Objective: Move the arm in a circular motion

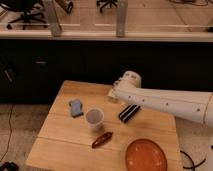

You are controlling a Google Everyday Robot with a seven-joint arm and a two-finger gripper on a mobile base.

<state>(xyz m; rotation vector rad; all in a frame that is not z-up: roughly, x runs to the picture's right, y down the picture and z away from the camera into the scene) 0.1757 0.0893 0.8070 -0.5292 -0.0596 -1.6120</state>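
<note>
camera view: jaws by elbow of the arm [165,102], near cup [94,118], contents unclear.

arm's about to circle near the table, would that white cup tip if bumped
Likely: the cup stands upright on a narrow base and looks thin and light, so a nudge may tip it. Tipped, it could roll. The end effector hangs under the arm, close beside the cup.
</note>
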